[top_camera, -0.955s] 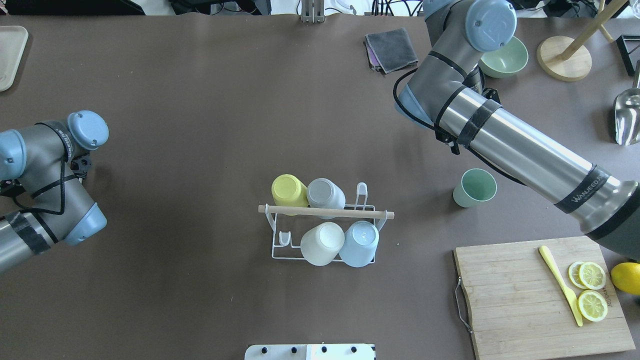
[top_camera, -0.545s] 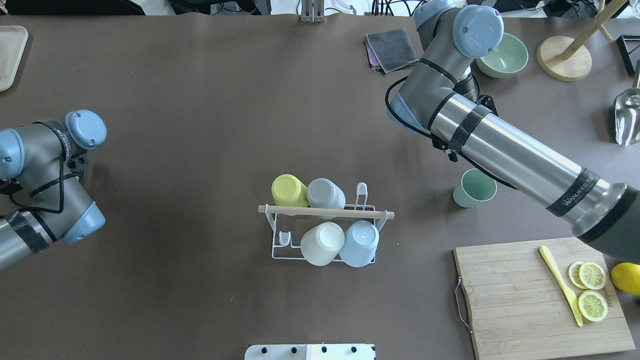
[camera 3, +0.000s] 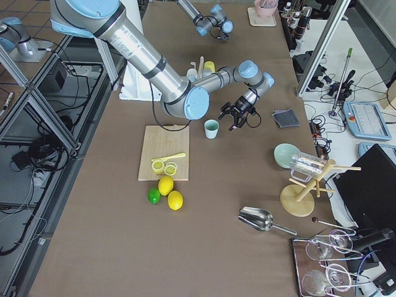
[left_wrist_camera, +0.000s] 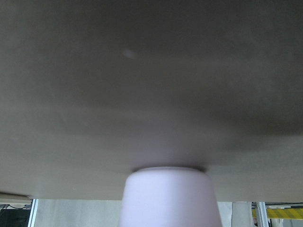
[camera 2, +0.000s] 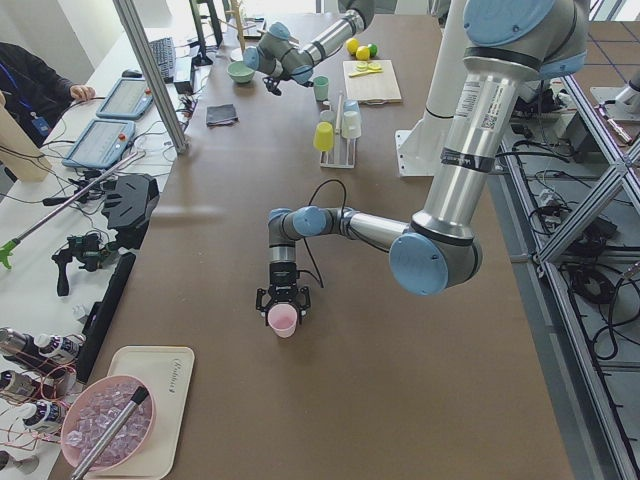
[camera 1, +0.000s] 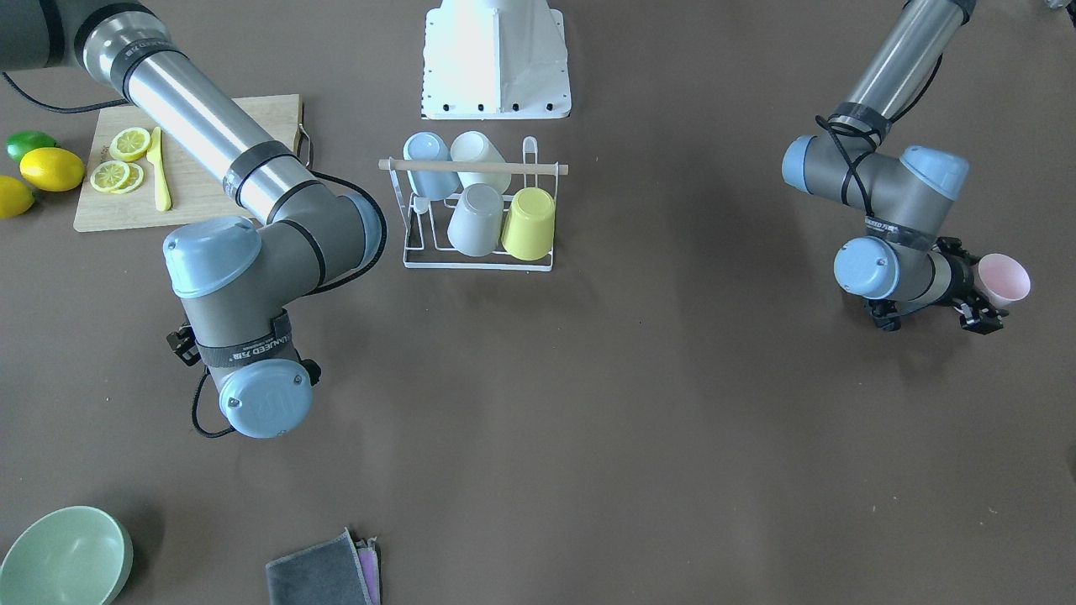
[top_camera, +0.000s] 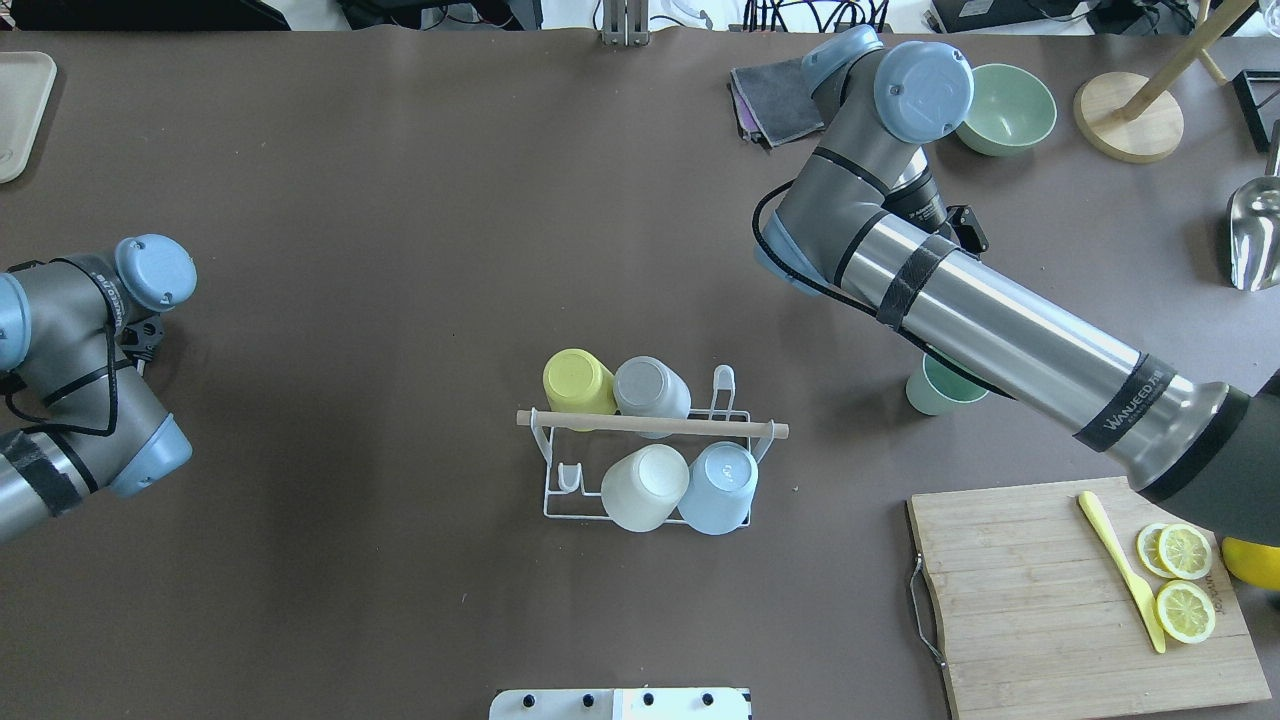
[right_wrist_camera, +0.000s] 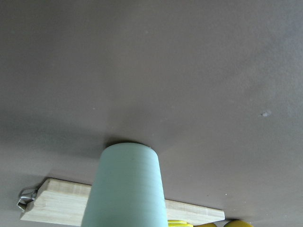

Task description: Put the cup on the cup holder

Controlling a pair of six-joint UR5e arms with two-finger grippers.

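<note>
The cup holder [top_camera: 700, 427] stood mid-table, four cups upturned on its prongs. The left tool [camera 2: 284, 306] was spread wide right at a pink cup [camera 2: 284, 322] standing on the table, gripping nothing. The right tool [camera 3: 237, 116] hung near a green cup [camera 3: 211, 129]; it was spread wide.

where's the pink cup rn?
Front-facing view, far right: the pink cup sits at the left hand, well away from the cup holder at the table's middle.
</note>
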